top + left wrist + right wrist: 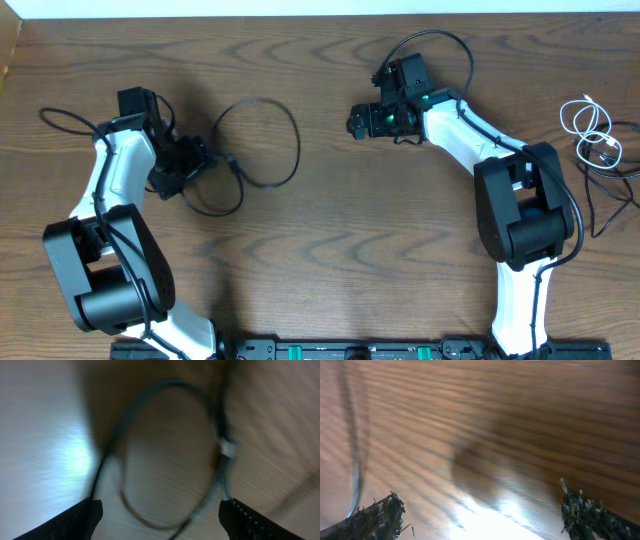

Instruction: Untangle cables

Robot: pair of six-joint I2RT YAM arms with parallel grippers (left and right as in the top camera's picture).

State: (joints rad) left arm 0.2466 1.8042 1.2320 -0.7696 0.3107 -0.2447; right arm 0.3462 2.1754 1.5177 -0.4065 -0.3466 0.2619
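A black cable [297,150] lies in a loose loop on the wooden table, left of centre. My left gripper [205,158] is at the loop's left edge. In the left wrist view the gripper [160,512] is open, and the blurred cable loop [165,382] runs down between its jaws, which do not clamp it. My right gripper [355,122] is open and empty over bare table right of the loop. It also shows in the right wrist view [480,510]. A thin cable [355,460] shows at that view's left edge. A white cable [590,128] and a second black cable [588,195] lie bundled at the far right.
Thicker black arm cables [440,35] [60,115] arch behind the right arm and beside the left arm. The table's far edge [320,14] meets a white wall. A black rail [340,350] with green parts runs along the near edge.
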